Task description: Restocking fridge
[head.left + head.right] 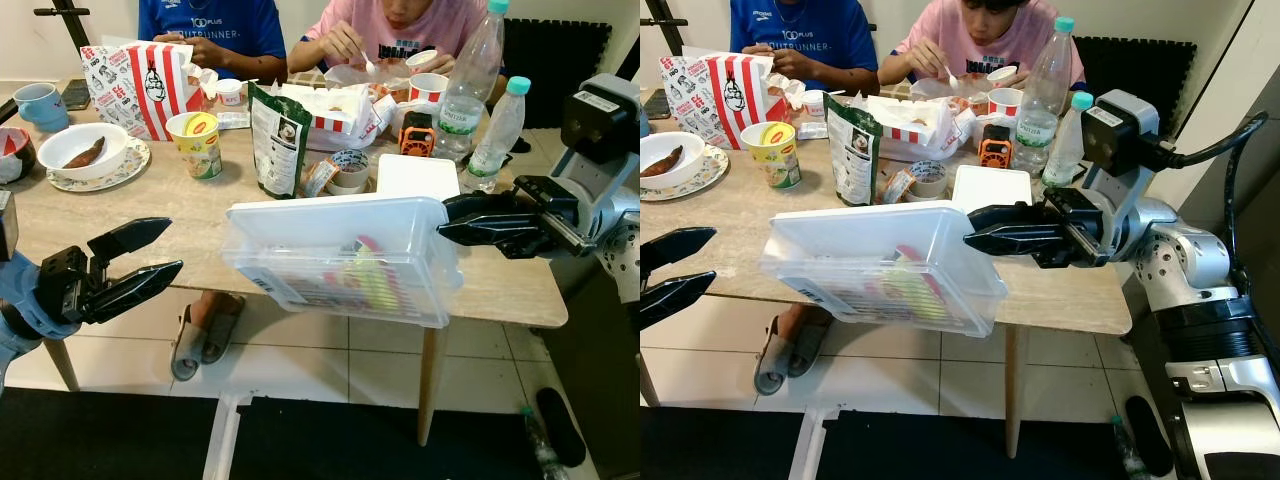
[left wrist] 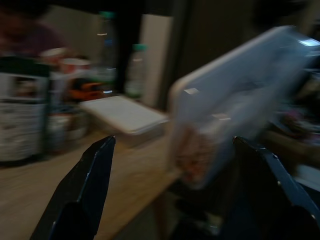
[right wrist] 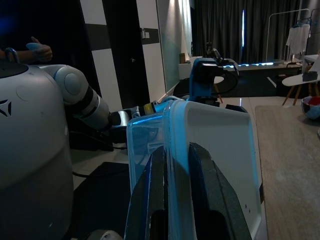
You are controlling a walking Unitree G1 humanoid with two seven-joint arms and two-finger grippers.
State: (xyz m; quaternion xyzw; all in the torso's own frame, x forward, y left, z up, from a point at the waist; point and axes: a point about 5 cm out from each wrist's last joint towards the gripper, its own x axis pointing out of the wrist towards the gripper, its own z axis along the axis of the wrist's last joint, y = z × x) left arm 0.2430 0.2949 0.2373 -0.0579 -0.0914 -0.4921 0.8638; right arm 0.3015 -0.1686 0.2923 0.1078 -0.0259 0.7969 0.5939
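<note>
Left pincer (image 1: 140,262) open, right pincer (image 1: 450,218) gripping container (image 1: 340,262)

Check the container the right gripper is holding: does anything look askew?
Yes. The clear lidded container hangs tipped on its side off the table edge, pinched at one rim by the right gripper. Its contents have slid to the low side. The left gripper is open, apart from it.

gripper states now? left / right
Left gripper: jaws open, holding nothing, low beside the table.
Right gripper: jaws shut on the clear lidded container's rim, carrying it.
</note>
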